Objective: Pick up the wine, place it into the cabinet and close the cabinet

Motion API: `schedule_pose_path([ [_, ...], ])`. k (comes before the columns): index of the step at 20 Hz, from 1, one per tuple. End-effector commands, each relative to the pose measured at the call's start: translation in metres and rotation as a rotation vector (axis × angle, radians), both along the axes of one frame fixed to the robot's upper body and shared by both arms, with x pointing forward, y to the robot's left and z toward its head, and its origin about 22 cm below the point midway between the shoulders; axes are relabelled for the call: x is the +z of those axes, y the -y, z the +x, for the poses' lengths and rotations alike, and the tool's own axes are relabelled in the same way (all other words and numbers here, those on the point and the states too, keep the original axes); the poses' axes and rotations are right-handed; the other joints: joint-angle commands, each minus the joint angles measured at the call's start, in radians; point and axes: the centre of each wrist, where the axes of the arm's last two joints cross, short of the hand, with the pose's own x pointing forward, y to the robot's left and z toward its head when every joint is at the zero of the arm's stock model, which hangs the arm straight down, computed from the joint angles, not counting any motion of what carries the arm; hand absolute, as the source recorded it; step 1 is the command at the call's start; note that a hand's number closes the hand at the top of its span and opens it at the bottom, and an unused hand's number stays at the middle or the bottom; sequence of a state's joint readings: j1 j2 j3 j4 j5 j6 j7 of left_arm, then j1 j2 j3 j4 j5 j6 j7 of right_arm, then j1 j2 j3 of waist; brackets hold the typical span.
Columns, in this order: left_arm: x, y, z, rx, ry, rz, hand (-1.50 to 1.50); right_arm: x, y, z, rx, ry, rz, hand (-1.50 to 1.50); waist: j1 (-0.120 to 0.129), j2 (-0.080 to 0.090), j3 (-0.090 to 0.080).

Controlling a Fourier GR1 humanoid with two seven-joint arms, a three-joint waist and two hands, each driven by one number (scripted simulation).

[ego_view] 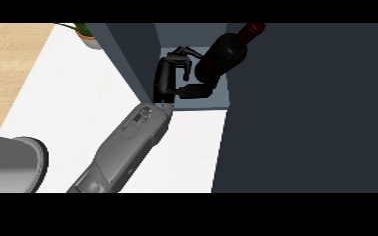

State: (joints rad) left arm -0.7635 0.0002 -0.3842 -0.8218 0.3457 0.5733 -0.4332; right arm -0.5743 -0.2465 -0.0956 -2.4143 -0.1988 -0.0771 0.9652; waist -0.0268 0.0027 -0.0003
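A dark wine bottle (pixel 225 55) with a red cap leans to the right inside the open cabinet (pixel 133 60), its neck pointing up and right. My left hand (pixel 168 75) is at the bottle's left side. Its fingers (pixel 183 55) curl toward the glass and its thumb (pixel 198 90) lies under the bottle's base. The grey forearm comes in from the lower left across the white counter (pixel 74 100). The cabinet's dark door (pixel 295 120) stands open and fills the right of the view. My right hand does not show.
A small potted plant (pixel 87 35) stands at the counter's far left corner, beside the cabinet's left wall. A grey round vessel (pixel 18 165) sits at the lower left edge. Wooden floor (pixel 18 55) lies beyond the counter's left edge.
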Motion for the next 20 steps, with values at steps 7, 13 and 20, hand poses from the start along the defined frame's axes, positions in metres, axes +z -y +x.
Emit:
schedule_pose_path([
  [7, -0.031, -0.008, 0.007, 0.067, -0.004, 0.088, 1.5, -0.001, -0.001, -0.015, 0.058, 0.03, 0.024, -1.5, -0.005, 0.002, -0.001],
  [13, -0.031, -0.017, 0.02, 0.086, -0.016, 0.012, 1.5, 0.0, 0.003, -0.013, 0.081, 0.023, 0.021, -1.5, -0.016, 0.005, -0.001],
  [20, -0.022, -0.028, 0.037, 0.122, -0.005, -0.067, 1.5, -0.007, 0.001, -0.02, 0.081, 0.02, 0.023, -1.5, -0.013, 0.006, 0.0],
])
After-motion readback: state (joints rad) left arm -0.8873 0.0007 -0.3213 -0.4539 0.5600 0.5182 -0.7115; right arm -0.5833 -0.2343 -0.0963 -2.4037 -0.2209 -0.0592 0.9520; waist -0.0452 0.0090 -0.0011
